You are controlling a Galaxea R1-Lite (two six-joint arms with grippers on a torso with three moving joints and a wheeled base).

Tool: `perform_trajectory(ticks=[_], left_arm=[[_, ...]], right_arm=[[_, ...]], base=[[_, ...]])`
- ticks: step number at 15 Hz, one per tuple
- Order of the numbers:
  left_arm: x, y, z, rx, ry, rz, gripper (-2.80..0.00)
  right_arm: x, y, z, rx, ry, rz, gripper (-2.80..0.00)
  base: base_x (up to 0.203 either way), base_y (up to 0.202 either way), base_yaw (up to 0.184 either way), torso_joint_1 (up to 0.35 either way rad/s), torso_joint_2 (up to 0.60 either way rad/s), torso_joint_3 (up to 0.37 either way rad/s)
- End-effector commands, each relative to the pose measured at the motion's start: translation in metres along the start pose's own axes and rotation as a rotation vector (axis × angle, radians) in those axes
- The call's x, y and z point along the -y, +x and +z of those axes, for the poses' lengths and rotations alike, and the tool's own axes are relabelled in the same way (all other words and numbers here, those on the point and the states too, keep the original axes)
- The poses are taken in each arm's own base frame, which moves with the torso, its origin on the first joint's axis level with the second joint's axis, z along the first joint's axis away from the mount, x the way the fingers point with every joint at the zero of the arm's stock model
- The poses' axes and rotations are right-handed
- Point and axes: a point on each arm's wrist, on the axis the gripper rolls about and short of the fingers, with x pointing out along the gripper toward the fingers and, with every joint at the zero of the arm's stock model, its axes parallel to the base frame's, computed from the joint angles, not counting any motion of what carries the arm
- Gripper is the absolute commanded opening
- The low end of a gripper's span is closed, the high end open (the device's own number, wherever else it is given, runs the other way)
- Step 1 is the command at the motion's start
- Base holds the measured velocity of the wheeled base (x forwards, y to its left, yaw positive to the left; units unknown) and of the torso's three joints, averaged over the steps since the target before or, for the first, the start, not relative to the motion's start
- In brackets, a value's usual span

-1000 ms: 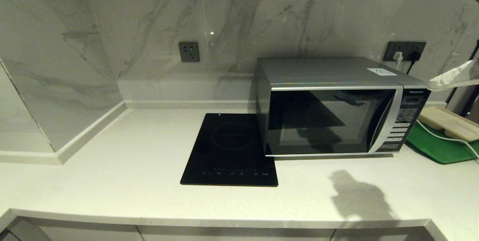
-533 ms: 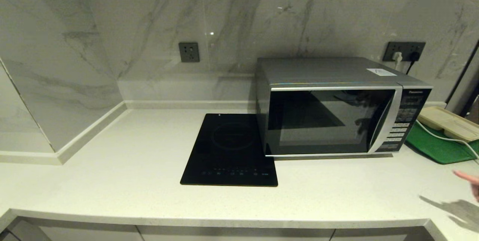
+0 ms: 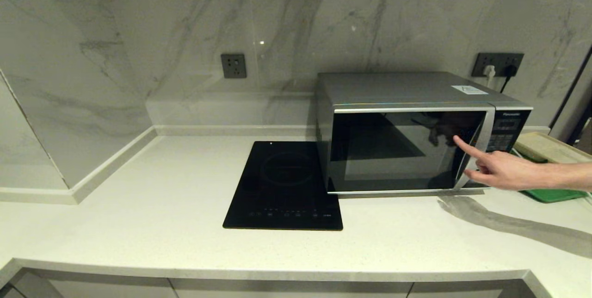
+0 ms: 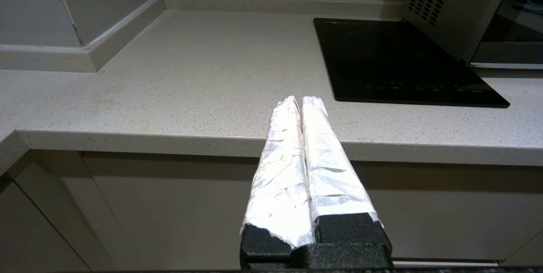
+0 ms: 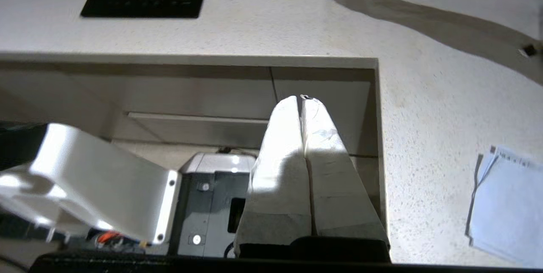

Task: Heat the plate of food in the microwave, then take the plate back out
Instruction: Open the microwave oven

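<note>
Fronting the microwave (image 3: 407, 150): bare countertop (image 3: 162, 205), person's hand (image 3: 502, 168).

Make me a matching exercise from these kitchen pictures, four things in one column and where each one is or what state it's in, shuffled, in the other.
Things:
1. microwave
2. induction cooktop
3. person's hand
4. left tool

Places or states:
A. flat on the counter, against the microwave's left side
B. shut and empty, in front of the counter's edge
C. door closed, standing at the back wall, plugged in behind
D. reaching in from the right, index finger pointing at the door by the handle strip

Right pairs: 1-C, 2-A, 3-D, 4-B
</note>
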Motion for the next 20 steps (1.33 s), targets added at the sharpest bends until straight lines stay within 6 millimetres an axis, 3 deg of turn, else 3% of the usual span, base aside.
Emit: perform_trajectory(ticks=[1, 4, 8, 10, 12, 14, 15, 17, 20], left_arm=[[0.0, 0.0, 0.0, 0.0, -0.001, 0.002, -2.8], [0.0, 0.0, 0.0, 0.0, -0.001, 0.0, -2.8], [0.0, 0.0, 0.0, 0.001, -0.001, 0.0, -2.8], [0.0, 0.0, 0.0, 0.0, -0.001, 0.0, -2.8], [0.0, 0.0, 0.0, 0.001, -0.001, 0.0, -2.8], [0.0, 0.0, 0.0, 0.0, -0.001, 0.0, -2.8], [0.0, 0.0, 0.0, 0.001, -0.001, 0.0, -2.8], [0.0, 0.0, 0.0, 0.001, -0.001, 0.001, -2.8], [0.0, 0.0, 0.0, 0.0, -0.001, 0.0, -2.8]], right_arm=[[-0.004, -0.016, -0.057, 0.135, 0.045, -0.073, -2.8], [-0.005, -0.021, -0.094, 0.207, 0.043, -0.091, -2.8], [-0.002, -0.027, -0.126, 0.257, 0.024, -0.075, -2.8], [0.002, -0.025, -0.155, 0.282, -0.021, -0.056, -2.8], [0.005, -0.023, -0.176, 0.228, -0.057, -0.052, -2.8], [0.004, -0.019, -0.17, 0.262, -0.088, -0.033, -2.8], [0.003, -0.009, -0.16, 0.307, -0.11, -0.023, -2.8], [0.004, 0.031, -0.145, 0.341, -0.131, -0.02, -2.8], [0.01, 0.1, -0.142, 0.389, -0.147, -0.059, -2.8]], base=[[0.0, 0.0, 0.0, 0.0, 0.0, 0.0], [0.0, 0.0, 0.0, 0.0, 0.0, 0.0], [0.0, 0.0, 0.0, 0.0, 0.0, 0.0], [0.0, 0.0, 0.0, 0.0, 0.0, 0.0], [0.0, 0.0, 0.0, 0.0, 0.0, 0.0], [0.0, 0.0, 0.0, 0.0, 0.0, 0.0], [0.0, 0.0, 0.0, 0.0, 0.0, 0.0], [0.0, 0.0, 0.0, 0.0, 0.0, 0.0], [0.0, 0.0, 0.0, 0.0, 0.0, 0.0]])
